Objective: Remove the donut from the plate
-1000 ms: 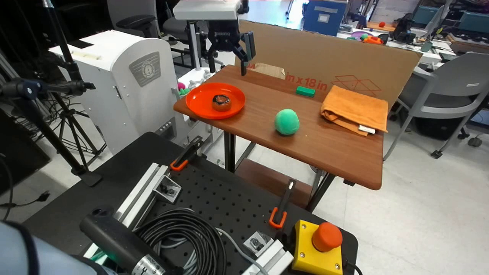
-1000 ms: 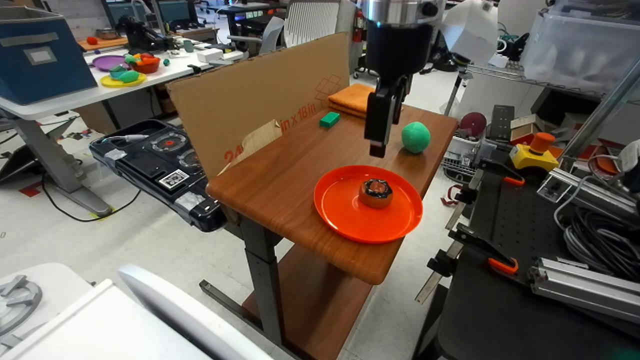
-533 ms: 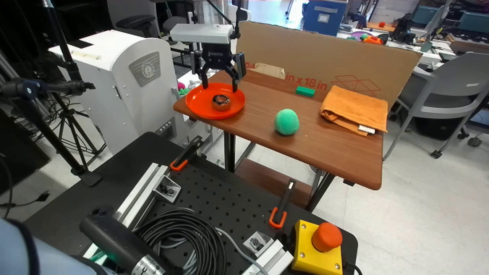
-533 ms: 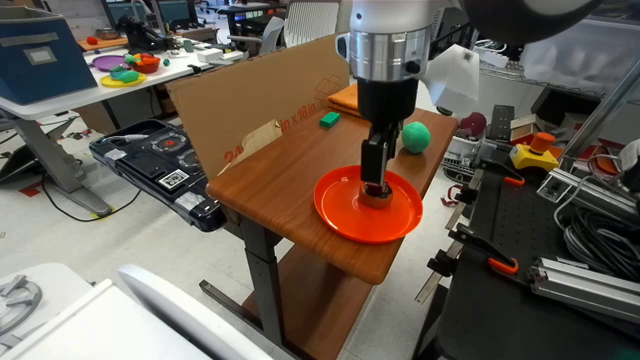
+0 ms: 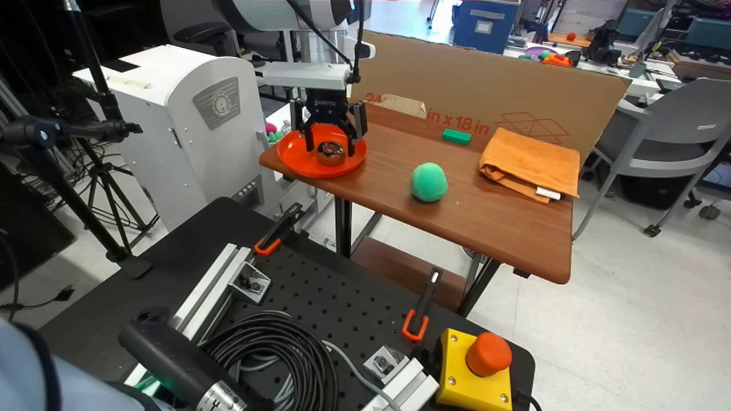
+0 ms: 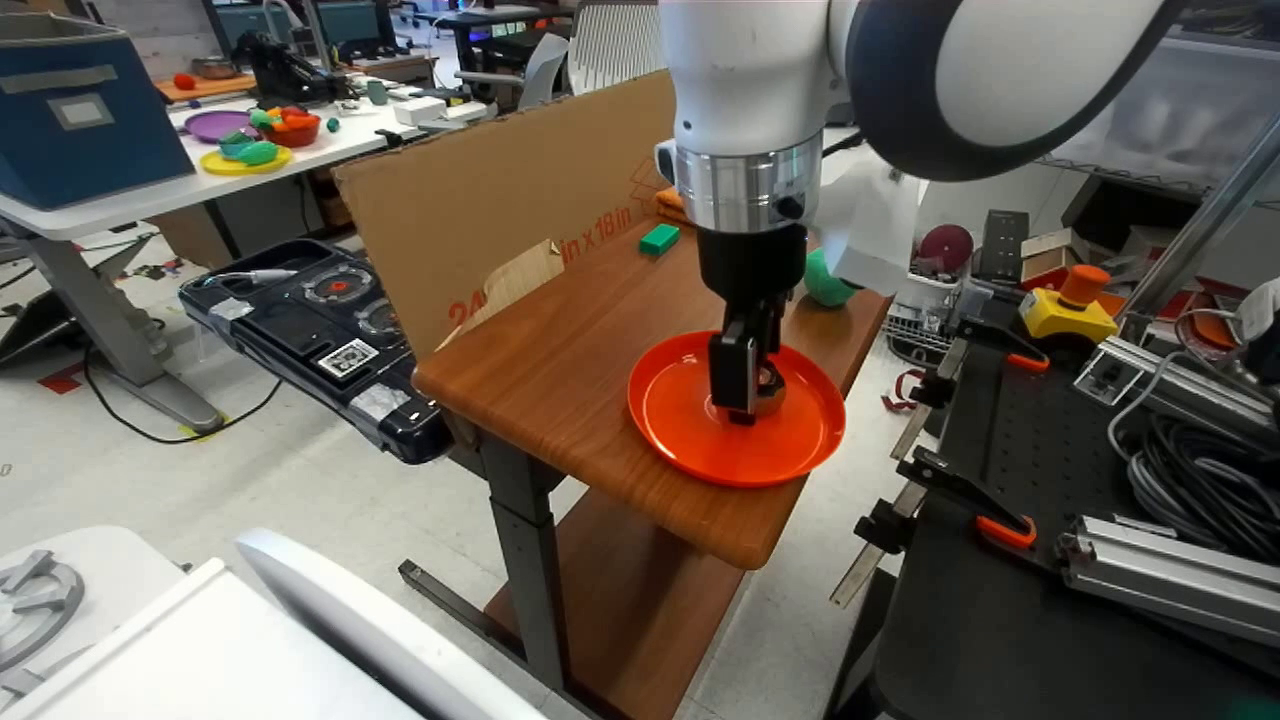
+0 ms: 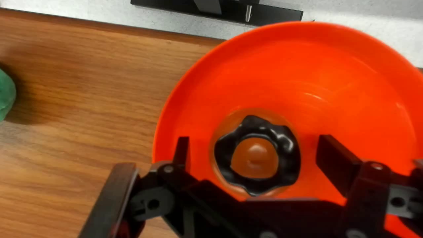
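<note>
While the end effector [image 5: 330,149] stands spread astride the donut [image 7: 256,158], the aim looks well centred.
Gaps show on both sides; the donut sits on the plate [image 7: 330,86], and grasp depth is hard to judge. Best to squeeze low and evenly, then lift straight up before moving out over the counter [image 5: 491,228].

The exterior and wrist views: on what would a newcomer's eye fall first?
Probably the bright orange-red plate at one end of the brown table, with the dark-iced donut on it. Next, the open gripper straddling the donut. Then the green ball, farther along the table.
</note>
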Robot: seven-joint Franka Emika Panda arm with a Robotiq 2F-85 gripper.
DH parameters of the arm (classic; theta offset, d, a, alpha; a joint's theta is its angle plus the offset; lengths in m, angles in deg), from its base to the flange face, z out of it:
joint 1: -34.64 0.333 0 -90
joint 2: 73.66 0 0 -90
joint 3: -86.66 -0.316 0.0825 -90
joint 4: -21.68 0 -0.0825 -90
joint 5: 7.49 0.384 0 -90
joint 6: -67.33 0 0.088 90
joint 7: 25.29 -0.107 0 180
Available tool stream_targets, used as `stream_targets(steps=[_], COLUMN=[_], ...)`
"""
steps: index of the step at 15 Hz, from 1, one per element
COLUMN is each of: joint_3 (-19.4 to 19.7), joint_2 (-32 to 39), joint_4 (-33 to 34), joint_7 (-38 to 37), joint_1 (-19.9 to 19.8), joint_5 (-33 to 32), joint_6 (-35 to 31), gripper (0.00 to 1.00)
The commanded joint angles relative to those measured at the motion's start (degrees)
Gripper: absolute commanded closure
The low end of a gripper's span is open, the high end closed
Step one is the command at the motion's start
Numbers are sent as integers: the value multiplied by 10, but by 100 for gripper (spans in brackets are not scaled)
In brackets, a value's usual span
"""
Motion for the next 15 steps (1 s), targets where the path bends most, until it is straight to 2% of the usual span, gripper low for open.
stream_targets(steps=[1, 3, 4, 10, 13, 15], joint_3=[22, 26, 26, -2, 3, 14], joint_2=[30, 36, 30, -60, -67, -47], joint_4=[35, 41, 39, 6, 60, 120], joint_7=[-7, -8, -6, 36, 45, 42], joint_1=[26, 32, 34, 12, -2, -15], joint_5=[-10, -9, -8, 38, 70, 78], joint_6=[11, 12, 13, 19, 57, 87], gripper=[35, 51, 55, 58, 58, 58])
